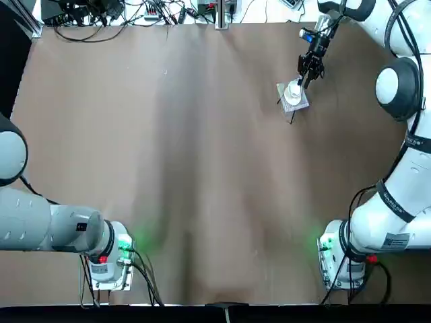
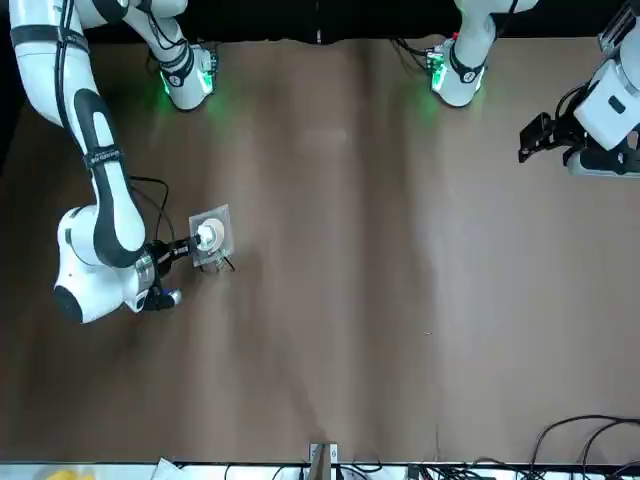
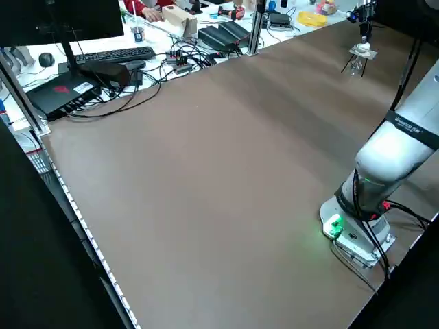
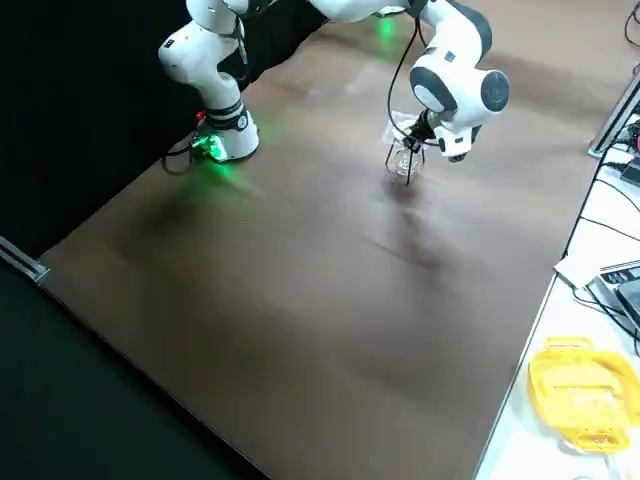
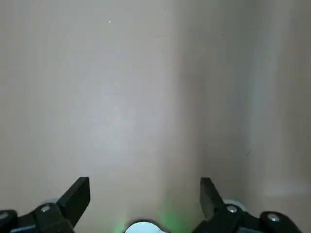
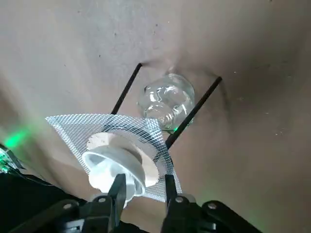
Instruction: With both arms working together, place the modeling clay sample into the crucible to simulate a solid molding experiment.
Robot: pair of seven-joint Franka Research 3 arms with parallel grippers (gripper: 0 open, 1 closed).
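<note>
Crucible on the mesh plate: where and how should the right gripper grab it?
I'd come from above, right gripper open beside the crucible, and pinch the round wall below its wide rim. The mesh plate and glass vessel block approach from underneath.

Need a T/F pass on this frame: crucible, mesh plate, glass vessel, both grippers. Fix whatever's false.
1. The crucible is on the mesh plate. True.
2. The left gripper is at the crucible. False: the right gripper is there; the left one is well away, toward the robot's left side.
3. The right gripper's fingers are pressed together. False: there is a gap between them, with part of the crucible's rim showing in it.
4. The glass vessel is below the level of the mesh plate. True.
5. The left gripper's fingers are apart. True.
</note>
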